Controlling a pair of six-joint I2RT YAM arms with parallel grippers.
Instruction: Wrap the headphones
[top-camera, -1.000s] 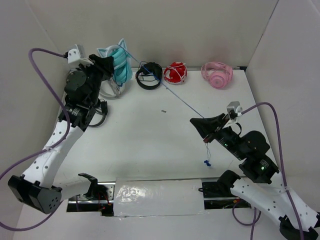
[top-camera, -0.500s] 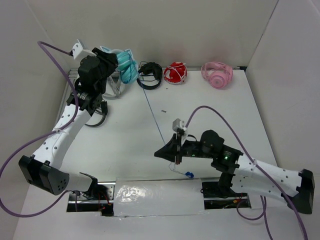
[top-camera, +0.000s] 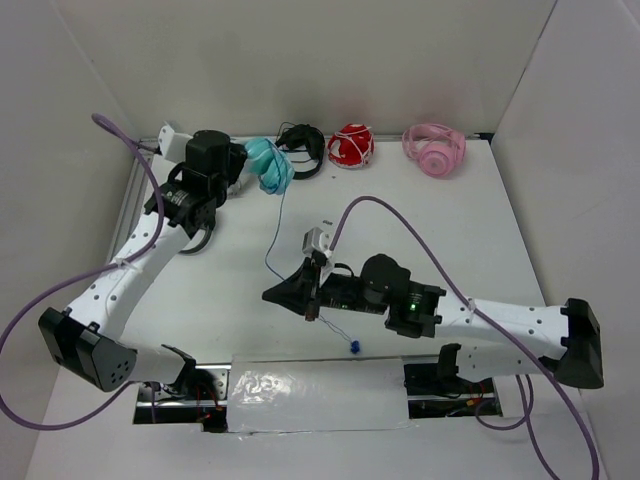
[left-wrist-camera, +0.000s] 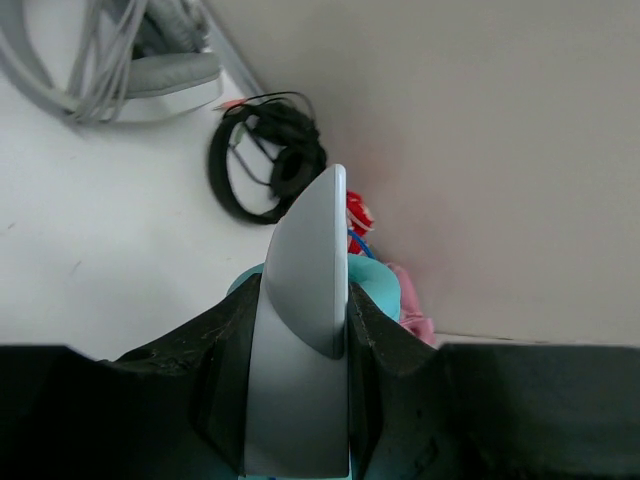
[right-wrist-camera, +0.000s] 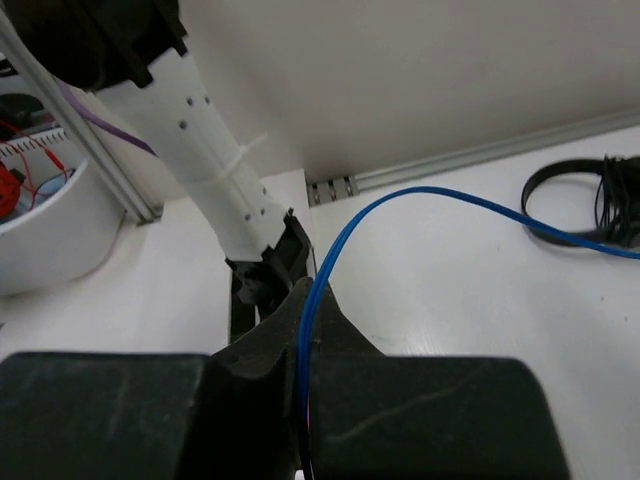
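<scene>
White table (top-camera: 450, 230): headphones (top-camera: 270, 167) between left fingers (left-wrist-camera: 385, 385), cable (right-wrist-camera: 430, 192) between right fingers (right-wrist-camera: 345, 338).

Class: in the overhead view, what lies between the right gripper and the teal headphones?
Only the thin blue cable, curving slack from the headphones to the right gripper over bare table. The top view shows it.

Pale headband of the headphones (left-wrist-camera: 300, 330) tight between the left jaws, black headset (left-wrist-camera: 265, 160) beyond.

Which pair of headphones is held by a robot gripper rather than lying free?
The teal padded over-ear headphones, clamped in the left gripper; the black headphones, red headphones and pink headphones lie free on the table.
</scene>
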